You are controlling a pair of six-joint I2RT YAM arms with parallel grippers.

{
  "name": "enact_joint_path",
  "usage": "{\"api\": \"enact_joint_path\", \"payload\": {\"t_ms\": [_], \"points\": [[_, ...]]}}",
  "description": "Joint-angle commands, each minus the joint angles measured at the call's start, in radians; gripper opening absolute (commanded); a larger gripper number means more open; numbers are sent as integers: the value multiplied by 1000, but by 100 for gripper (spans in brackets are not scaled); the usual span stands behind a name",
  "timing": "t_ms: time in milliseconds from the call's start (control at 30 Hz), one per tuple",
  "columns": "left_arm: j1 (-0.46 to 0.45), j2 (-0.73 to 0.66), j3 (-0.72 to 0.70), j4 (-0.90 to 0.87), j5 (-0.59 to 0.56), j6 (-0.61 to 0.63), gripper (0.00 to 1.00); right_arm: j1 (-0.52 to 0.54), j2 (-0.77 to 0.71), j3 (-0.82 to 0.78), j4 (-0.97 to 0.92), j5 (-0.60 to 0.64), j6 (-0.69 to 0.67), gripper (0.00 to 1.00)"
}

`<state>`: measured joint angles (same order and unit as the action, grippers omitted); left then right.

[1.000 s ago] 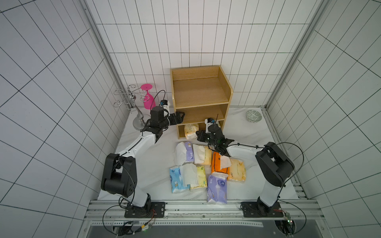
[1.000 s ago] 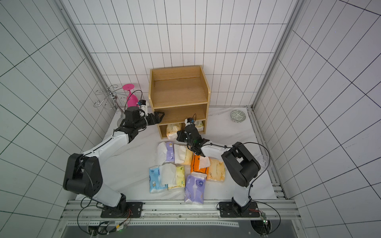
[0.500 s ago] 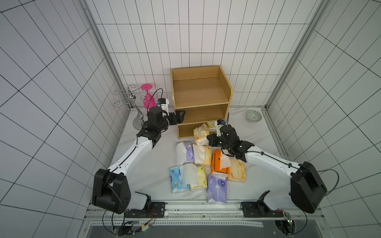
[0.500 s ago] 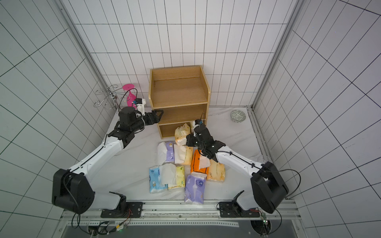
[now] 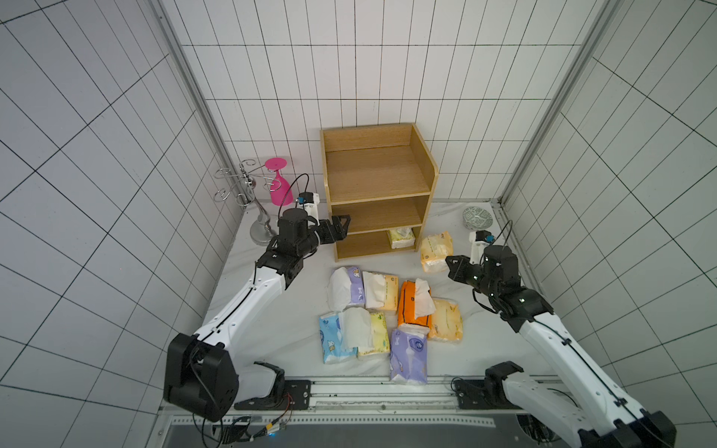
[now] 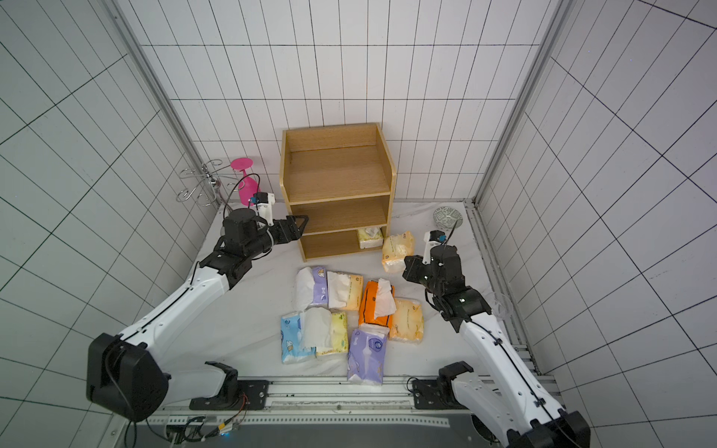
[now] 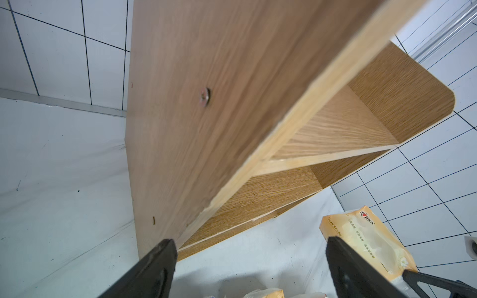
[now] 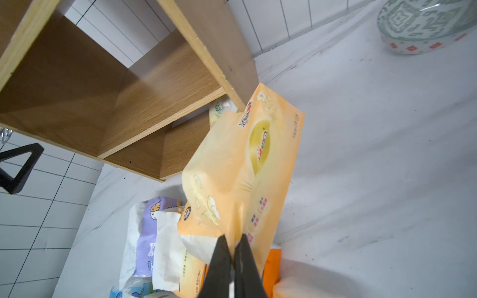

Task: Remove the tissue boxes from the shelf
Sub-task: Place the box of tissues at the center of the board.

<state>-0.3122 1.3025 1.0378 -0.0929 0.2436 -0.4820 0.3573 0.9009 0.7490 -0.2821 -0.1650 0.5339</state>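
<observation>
The right arm reached in low from the front, forearm sloping up to a bent wrist off the shelf's right side. The right gripper was pinched tight on a thin fold of crinkly plastic wrap at one end of a pale orange pack. That pack was tilted just beside the shelf's right wall, near the front corner; whether it touched the white cloth could not be told.

The left arm stretched forward with its wrist level with the shelf's middle tier. The left gripper had its black jaws spread wide, holding nothing, at the shelf's left front edge.

The shelf was light wood with clear grain, with three open-front tiers and rounded raised sides on top. A pale yellow pack, white tissue showing, lay at the right end of its bottom tier. In front of the shelf lay a cluster of seven packs, soft and glossy, in purple, orange, pale orange, blue and yellow, several with rumpled white tissue spilling out.
</observation>
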Motion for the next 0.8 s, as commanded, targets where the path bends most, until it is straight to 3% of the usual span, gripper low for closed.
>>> {"api": "enact_joint_path", "payload": {"t_ms": [0, 133, 367, 433, 500, 533, 600, 633, 767], "points": [[-8, -16, 0, -17, -21, 8, 95, -106, 6, -47, -34, -89, -14, 0], [-8, -13, -1, -17, -23, 13, 95, -196, 113, -97, 53, -187, -10, 0], [-8, 3, -8, -19, -27, 35, 95, -202, 270, -174, 216, -224, 1, 0], [-8, 12, -9, -18, -25, 39, 95, -204, 289, -187, 226, -205, -4, 14], [-8, 21, -9, -17, -20, 42, 95, -204, 293, -194, 213, -185, 0, 46], [-8, 25, -9, -18, -20, 43, 95, -203, 289, -194, 197, -174, 2, 56], [-8, 31, -9, -17, -18, 44, 95, -204, 265, -187, 147, -148, 9, 66], [-8, 32, -9, -18, -17, 45, 95, -203, 241, -180, 115, -128, 11, 76], [-8, 26, -16, -17, -10, 40, 95, -190, 113, -122, -41, -106, 8, 80]]}}
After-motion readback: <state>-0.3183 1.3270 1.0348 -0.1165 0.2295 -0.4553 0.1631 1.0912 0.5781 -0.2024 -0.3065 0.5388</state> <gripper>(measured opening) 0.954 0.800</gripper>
